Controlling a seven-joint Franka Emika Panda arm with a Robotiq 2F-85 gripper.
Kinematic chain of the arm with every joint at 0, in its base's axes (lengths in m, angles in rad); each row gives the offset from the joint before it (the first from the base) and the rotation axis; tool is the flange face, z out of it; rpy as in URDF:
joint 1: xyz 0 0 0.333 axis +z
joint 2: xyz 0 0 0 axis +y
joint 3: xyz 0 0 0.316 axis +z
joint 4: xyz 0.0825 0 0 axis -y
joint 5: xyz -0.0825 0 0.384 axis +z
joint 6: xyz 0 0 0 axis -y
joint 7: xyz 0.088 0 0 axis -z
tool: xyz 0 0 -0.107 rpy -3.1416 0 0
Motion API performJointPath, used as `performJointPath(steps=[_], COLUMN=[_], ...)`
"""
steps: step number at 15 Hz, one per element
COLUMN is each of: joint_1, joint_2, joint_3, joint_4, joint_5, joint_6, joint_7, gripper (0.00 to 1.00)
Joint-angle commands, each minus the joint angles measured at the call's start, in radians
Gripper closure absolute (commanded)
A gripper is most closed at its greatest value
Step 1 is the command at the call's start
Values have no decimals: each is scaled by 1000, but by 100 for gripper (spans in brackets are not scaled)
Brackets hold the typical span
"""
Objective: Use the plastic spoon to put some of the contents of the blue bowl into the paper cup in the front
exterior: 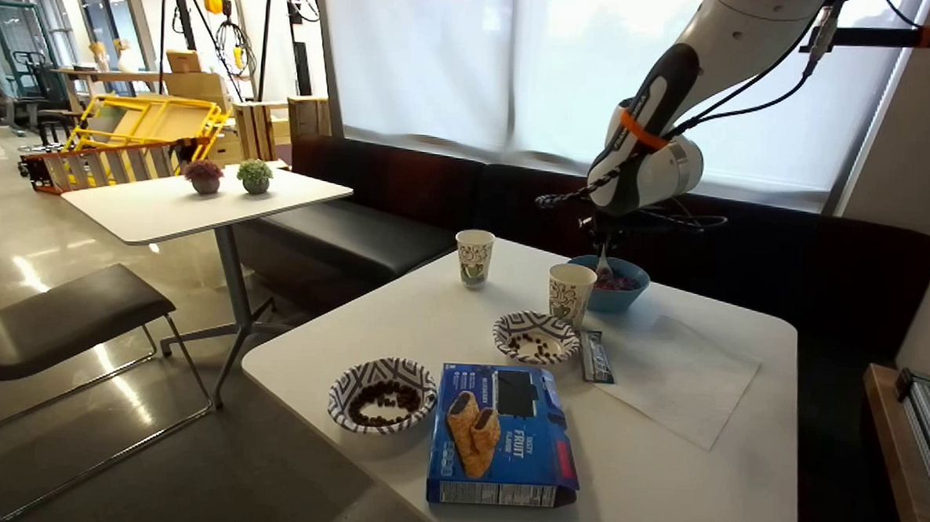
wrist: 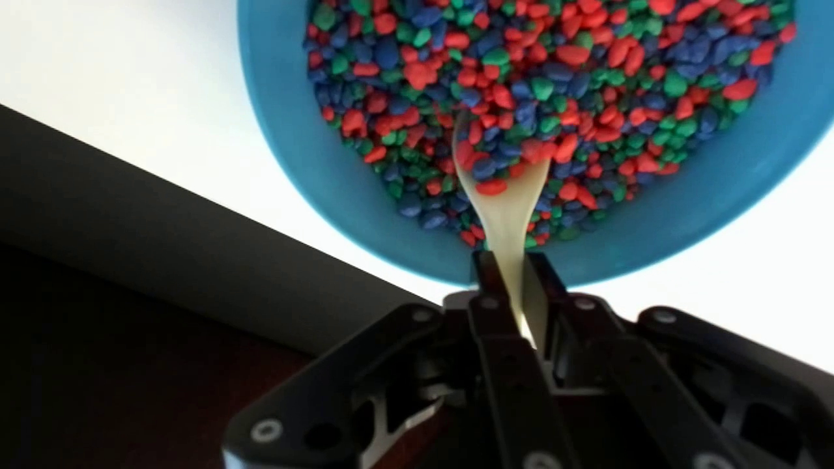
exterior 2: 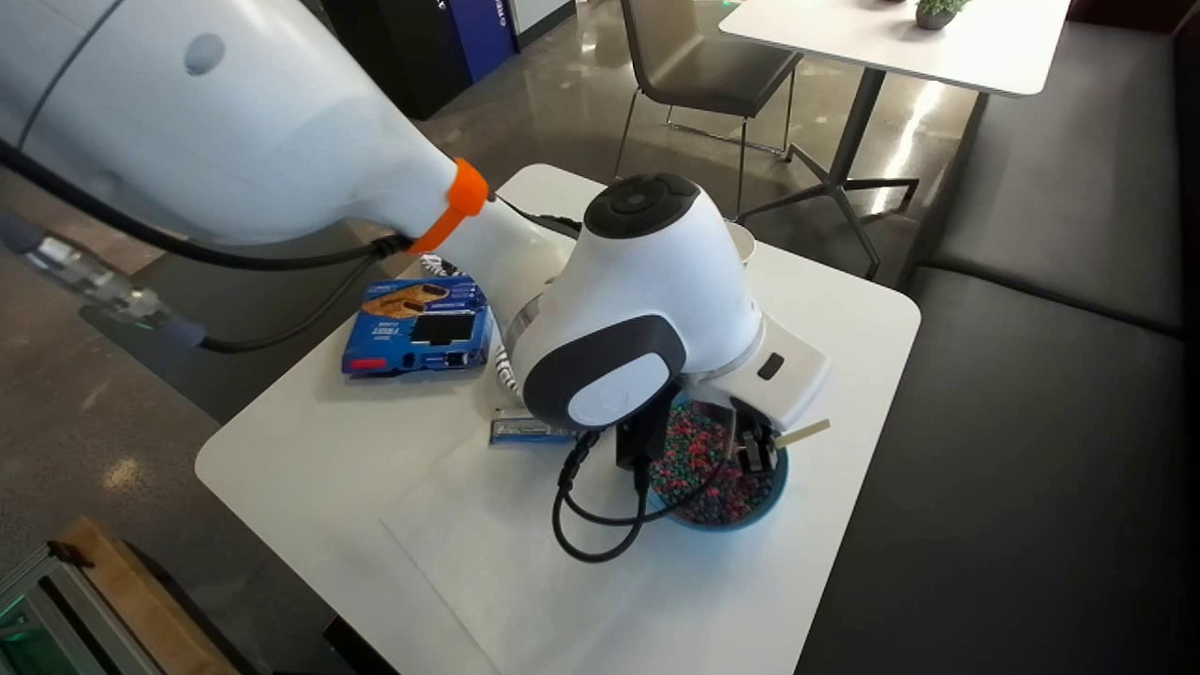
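Observation:
The blue bowl stands near the table's far edge and is filled with small red, green and blue pieces. It also shows in the wrist view. My gripper is shut on the handle of the whitish plastic spoon. The spoon's head is in the pieces, with several lying on it. The spoon's handle end sticks out past the fingers. The gripper is above the bowl. Two patterned paper cups stand upright: one beside the bowl, another farther off. The arm mostly hides the cups in an exterior view.
A blue box lies near the table's front edge. Two patterned dishes with dark balls, one by the near cup and one by the box, stand there. A wrapped packet and a white sheet lie beside the bowl.

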Motion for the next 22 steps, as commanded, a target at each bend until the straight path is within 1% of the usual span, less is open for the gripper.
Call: performJointPath(steps=[1,7,11,15,22], joint_1=[2,-33,-67,-113,-190], joint_2=[10,10,1,-4,-3], joint_3=[-10,5,29,67,147], joint_4=[39,107,148,203,288], joint_5=[-50,-111,-145,-165,-165], joint_6=[-77,-215,-304,-417,-597], joint_7=[64,95,93,83,67], gripper=[97,97,97,97,97])
